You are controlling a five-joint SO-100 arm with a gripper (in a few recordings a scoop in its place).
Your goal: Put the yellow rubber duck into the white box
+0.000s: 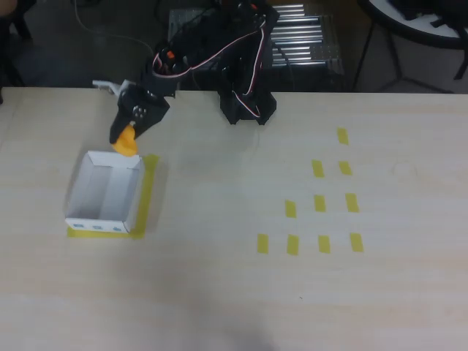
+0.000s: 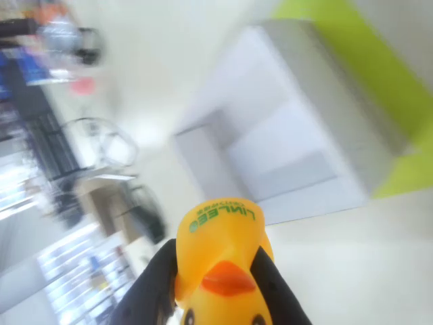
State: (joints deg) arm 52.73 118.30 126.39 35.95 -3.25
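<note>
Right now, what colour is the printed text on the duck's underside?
Green, printed on the yellow rubber duck; the wrist view shows it best.

A pale wooden table (image 1: 219, 292) carries the white box (image 1: 106, 191), yellow tape strips (image 1: 319, 203) and the arm's base (image 1: 247, 110).

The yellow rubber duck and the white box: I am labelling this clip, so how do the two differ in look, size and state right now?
The yellow rubber duck is rounded and yellow-orange; the white box is rectangular, white and thin-walled. The duck is far smaller than the box. The duck is held in the claw by the box's far edge in the overhead view, while the box rests open on the table over yellow tape.
</note>
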